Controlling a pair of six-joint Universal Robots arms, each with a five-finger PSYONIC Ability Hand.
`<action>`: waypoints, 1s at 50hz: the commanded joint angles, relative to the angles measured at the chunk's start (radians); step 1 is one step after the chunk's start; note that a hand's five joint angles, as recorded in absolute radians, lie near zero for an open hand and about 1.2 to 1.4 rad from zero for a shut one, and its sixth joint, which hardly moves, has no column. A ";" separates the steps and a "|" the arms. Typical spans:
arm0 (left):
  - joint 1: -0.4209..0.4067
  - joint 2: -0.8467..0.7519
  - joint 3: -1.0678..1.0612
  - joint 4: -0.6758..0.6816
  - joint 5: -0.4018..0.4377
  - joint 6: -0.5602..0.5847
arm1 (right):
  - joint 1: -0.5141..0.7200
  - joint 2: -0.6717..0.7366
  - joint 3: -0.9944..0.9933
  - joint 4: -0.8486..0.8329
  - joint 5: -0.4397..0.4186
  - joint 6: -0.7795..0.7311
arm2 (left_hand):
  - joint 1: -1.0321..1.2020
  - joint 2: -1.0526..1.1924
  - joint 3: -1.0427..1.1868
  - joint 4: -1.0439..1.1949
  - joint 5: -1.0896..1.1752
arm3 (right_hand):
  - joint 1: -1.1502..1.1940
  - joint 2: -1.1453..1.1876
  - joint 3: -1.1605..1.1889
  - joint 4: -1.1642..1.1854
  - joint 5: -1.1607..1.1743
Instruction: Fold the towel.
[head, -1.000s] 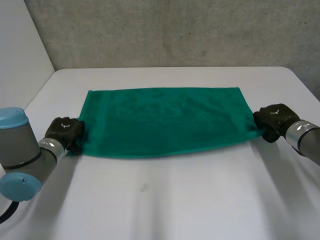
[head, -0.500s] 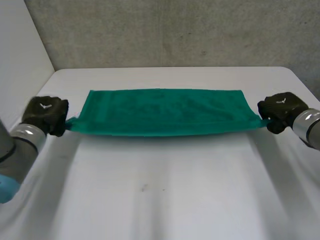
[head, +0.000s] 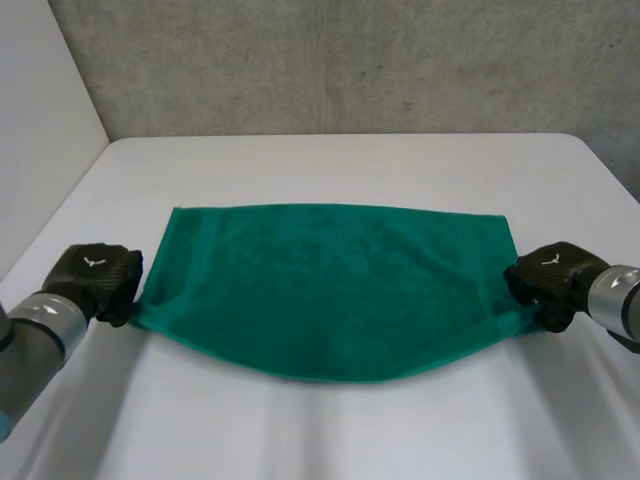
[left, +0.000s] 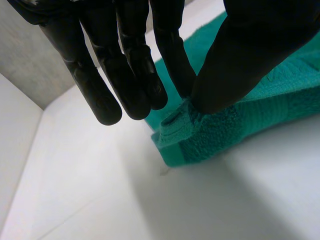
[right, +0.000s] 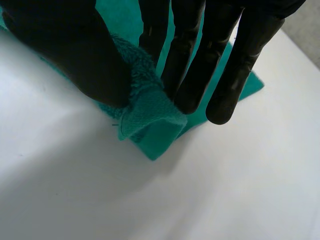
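A green towel (head: 330, 290) stretches across the white table (head: 330, 430) between my two hands. Its near edge sags in a curve, and its far edge runs straight. My left hand (head: 95, 280) is shut on the near left corner. In the left wrist view that corner (left: 180, 125) is pinched between the thumb (left: 250, 60) and the fingers (left: 130, 75). My right hand (head: 550, 280) is shut on the near right corner. In the right wrist view the thumb (right: 90, 60) presses the bunched corner (right: 150, 120) against the fingers (right: 185, 65).
A grey wall (head: 350, 60) runs behind the table's far edge. The table's left edge (head: 70, 200) passes close to my left arm. Bare tabletop lies in front of the towel and beyond it.
Both hands rose with the towel's corners, then came toward the near side. The near edge, taut half a second ago, now sags. My left hand closed on its corner.
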 joint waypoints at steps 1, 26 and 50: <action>-0.001 -0.131 0.113 0.013 -0.007 0.004 | -0.001 0.073 -0.106 -0.016 0.011 0.037 | 0.290 0.201 0.206 0.204 0.268 | 0.442 0.230 0.217 0.203 0.228; -0.113 -0.188 0.934 0.401 -0.279 -0.305 | 0.118 0.027 -0.748 -0.491 0.102 0.622 | 0.290 0.201 0.206 0.204 0.268 | 0.442 0.230 0.217 0.203 0.228; -0.184 -0.294 0.483 0.386 0.010 -0.309 | 0.153 -0.203 -0.423 -0.326 -0.176 0.452 | -0.808 -0.897 -0.892 -0.893 -0.830 | 0.442 0.230 0.217 0.203 0.228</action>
